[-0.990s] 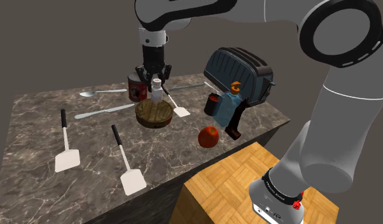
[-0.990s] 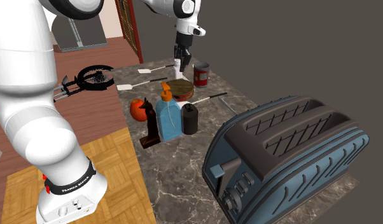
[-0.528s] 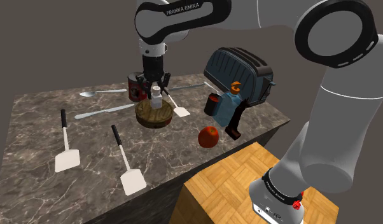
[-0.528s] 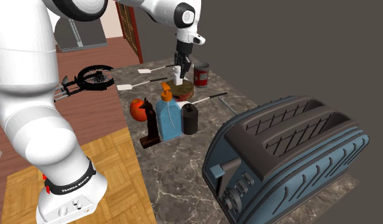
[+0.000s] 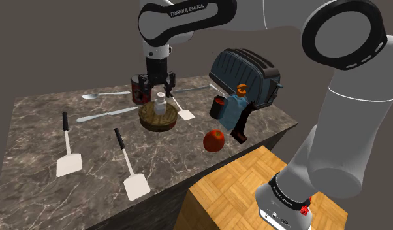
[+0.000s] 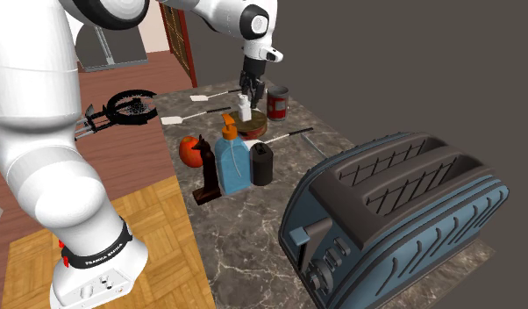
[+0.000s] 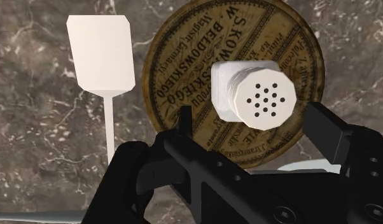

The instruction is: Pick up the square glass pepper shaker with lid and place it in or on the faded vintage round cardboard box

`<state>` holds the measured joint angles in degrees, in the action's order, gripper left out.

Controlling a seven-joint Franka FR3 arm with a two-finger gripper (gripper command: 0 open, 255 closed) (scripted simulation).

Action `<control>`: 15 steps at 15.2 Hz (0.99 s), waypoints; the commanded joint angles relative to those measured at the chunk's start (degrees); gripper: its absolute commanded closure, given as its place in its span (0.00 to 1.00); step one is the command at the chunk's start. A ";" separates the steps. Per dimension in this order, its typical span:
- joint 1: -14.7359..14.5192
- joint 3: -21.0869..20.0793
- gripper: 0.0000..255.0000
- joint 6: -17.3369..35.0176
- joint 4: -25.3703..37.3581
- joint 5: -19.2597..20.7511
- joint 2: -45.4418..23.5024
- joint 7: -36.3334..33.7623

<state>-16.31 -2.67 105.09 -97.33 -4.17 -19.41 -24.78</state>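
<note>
Up and over goes the white Franka arm with dark joints (image 5: 348,124), reaching far out, wrist turned straight down. The all-black two-finger pincer (image 5: 158,85) hangs vertical, fingers (image 7: 184,137) spread wide apart, clasping nothing.

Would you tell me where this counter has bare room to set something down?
In the shoulder view, the counter is bare between box, right-hand spatula and red fruit, and left of the other spatula. It is crowded between box and toaster.
</note>
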 commanded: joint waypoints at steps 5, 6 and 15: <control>0.07 0.04 0.00 -1.90 1.81 0.04 0.09 -0.04; 0.14 0.07 0.00 -3.82 3.72 0.08 0.09 -0.08; 0.26 0.13 0.00 -7.32 7.43 0.15 -0.11 -0.15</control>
<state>-16.05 -2.54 97.78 -89.91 -4.02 -19.52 -24.93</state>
